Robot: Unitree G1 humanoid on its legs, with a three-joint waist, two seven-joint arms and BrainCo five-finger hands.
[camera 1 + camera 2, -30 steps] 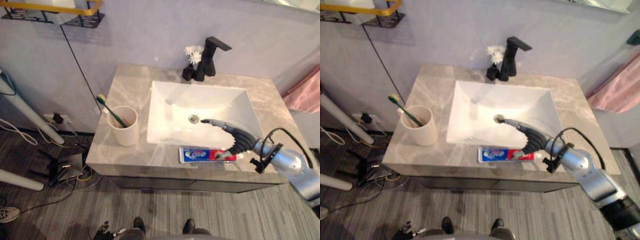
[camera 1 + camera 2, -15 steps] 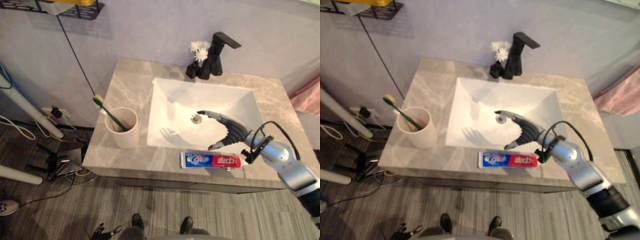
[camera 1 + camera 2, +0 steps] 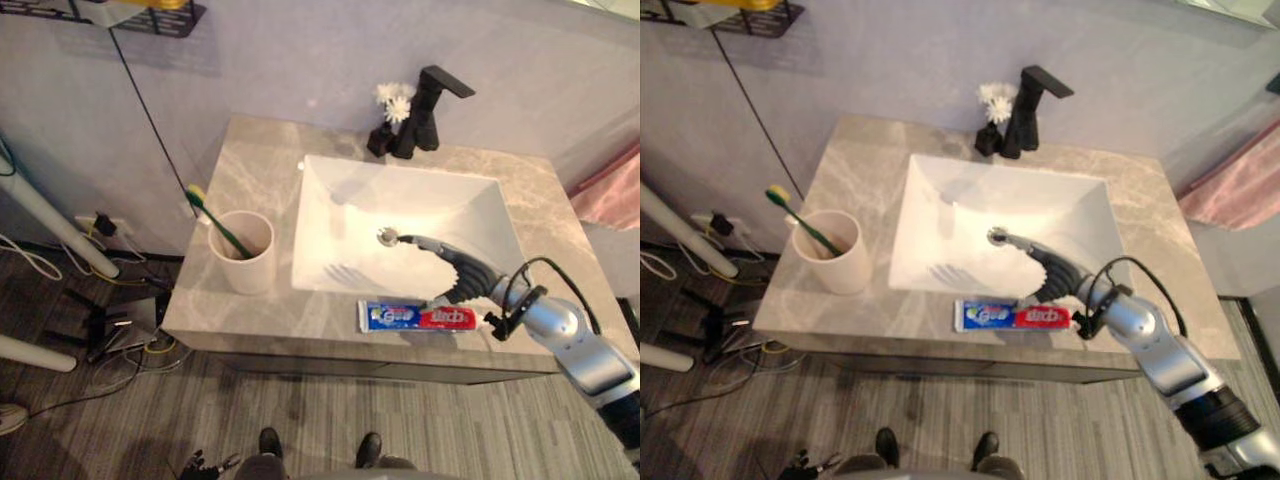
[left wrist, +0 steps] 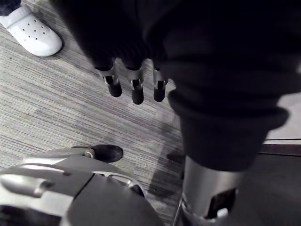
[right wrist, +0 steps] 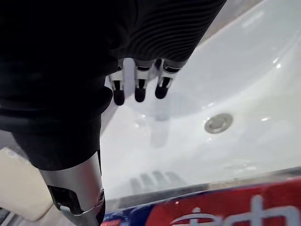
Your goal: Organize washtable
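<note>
Reaching in from the robot's right, the right hand (image 3: 457, 279) hovers over the front rim of the white sink (image 3: 340, 215) in the left eye view. Its fingers are stretched out and loose, closed round nothing, and point toward the drain (image 3: 388, 236). The toothpaste tube (image 3: 420, 317) lies flat on the table (image 3: 250, 170) just under and before the hand's thumb; whether the thumb touches it cannot be told. Well off to the hand's far side, beyond the sink, a cream cup (image 3: 243, 255) stands upright with a green toothbrush (image 3: 218, 222) leaning in it. Past the fingertips, at the sink's back edge, are a black faucet (image 3: 425, 108) and a white flower (image 3: 392, 98). The left hand (image 3: 205, 465) hangs low, near the floor (image 3: 420, 430).

From the right eye view, the layout is the same: hand above the sink's front rim, tube beside it.

Seen from the left wrist view, the left hand's fingers hang straight and relaxed, empty, above the striped floor, with a person's white shoe (image 4: 32, 33) beyond them.

Along the right wrist view, the right hand's fingers extend over the basin, the drain lies past them, and the tube sits at the rim beneath the hand.
</note>
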